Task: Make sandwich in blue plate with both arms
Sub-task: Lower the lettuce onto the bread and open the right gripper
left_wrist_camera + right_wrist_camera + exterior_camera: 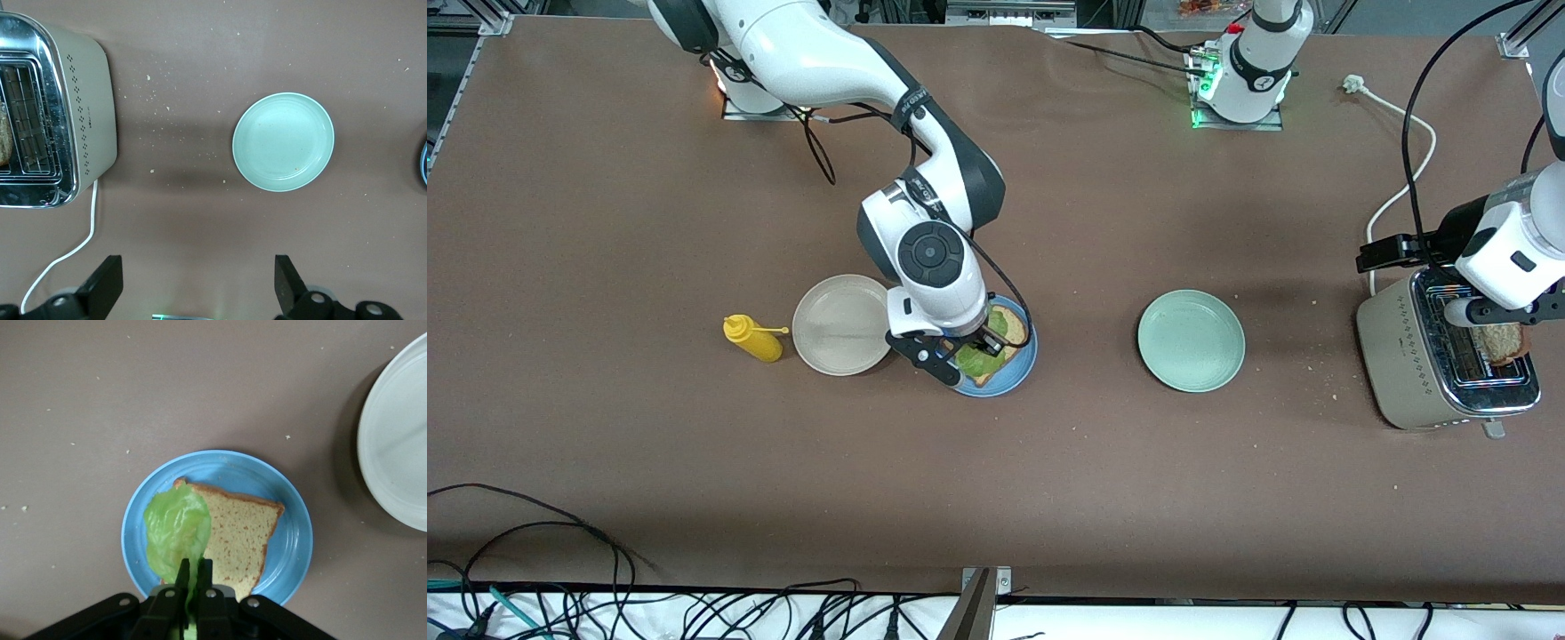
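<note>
The blue plate (1007, 383) (293, 533) lies mid-table with one slice of brown toast (241, 532) (1011, 321) on it. A green lettuce leaf (176, 525) (977, 360) hangs over one end of that slice. My right gripper (193, 565) (987, 342) is just above the plate, shut on the leaf's edge. At the left arm's end of the table my left gripper (197, 283) (1494, 311) hovers over the toaster (1423, 364) (67, 120), open and empty. A second slice of toast (1503, 341) (3, 137) stands in a toaster slot.
An empty beige plate (840, 324) (400, 440) lies beside the blue one, toward the right arm's end, with a yellow squeeze bottle (752, 339) past it. An empty pale green plate (1190, 340) (283, 141) lies between the blue plate and the toaster. Crumbs dot the brown table.
</note>
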`<state>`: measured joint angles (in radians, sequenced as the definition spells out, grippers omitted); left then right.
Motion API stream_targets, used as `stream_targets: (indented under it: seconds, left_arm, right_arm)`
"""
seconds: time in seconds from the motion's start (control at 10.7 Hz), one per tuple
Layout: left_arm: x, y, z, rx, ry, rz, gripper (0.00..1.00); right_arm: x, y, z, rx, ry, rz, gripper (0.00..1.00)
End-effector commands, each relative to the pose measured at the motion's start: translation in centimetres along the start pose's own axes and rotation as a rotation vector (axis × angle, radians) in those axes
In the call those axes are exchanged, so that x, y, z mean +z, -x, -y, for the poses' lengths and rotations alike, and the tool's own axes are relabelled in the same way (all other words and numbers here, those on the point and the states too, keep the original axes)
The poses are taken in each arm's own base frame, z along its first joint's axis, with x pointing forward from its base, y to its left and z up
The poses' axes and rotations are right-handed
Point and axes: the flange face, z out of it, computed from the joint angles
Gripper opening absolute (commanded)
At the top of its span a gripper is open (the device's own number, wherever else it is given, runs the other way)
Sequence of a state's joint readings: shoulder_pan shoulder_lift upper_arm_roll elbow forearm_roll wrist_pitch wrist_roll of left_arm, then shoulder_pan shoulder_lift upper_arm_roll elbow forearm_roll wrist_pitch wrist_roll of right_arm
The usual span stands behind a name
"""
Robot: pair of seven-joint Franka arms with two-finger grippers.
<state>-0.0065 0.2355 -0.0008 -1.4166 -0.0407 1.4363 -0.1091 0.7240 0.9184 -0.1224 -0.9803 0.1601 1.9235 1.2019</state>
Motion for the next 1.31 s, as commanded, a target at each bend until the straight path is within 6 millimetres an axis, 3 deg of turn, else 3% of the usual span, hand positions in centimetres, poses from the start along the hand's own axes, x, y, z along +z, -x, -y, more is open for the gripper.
stream_targets:
  seconds: [0.0,0.19,0.47,0.56,0.66,0.75,1.03,1.22]
  left_arm:
    - [-0.1,0.0,0.0,0.011,-0.014,-0.007,1.0]
    - [-0.1,0.0,0.0,0.011,-0.014,-0.007,1.0]
    - [-0.1,0.0,-0.1,0.012,-0.015,-0.007,1.0]
    - [-0.1,0.0,-0.1,0.011,-0.015,-0.007,1.0]
    - [-0.1,0.1,-0.2,0.012,-0.015,-0.007,1.0]
    - [-0.1,0.1,-0.2,0.014,-0.015,-0.007,1.0]
    - [-0.1,0.0,-0.1,0.011,-0.015,-0.007,1.0]
    - [-0.1,0.1,-0.2,0.012,-0.015,-0.007,1.0]
  right_arm:
    - [4.2,-0.4,0.5,0.007,0.002,-0.007,0.0]
    - [6.2,-0.1,0.5,0.001,0.017,-0.012,0.0]
    - [7.3,-0.3,0.0,-0.008,0.044,-0.024,0.0]
    - [7.3,-0.3,0.0,-0.008,0.046,-0.024,0.14]
    - [7.3,-0.5,-0.1,-0.008,0.049,-0.03,0.91]
    - [7.2,-0.6,-0.1,-0.031,0.062,-0.071,1.0]
    - [6.5,-0.9,-0.4,-0.081,0.078,-0.104,1.0]
    - [4.3,-1.2,-0.7,-0.143,0.069,-0.092,1.0]
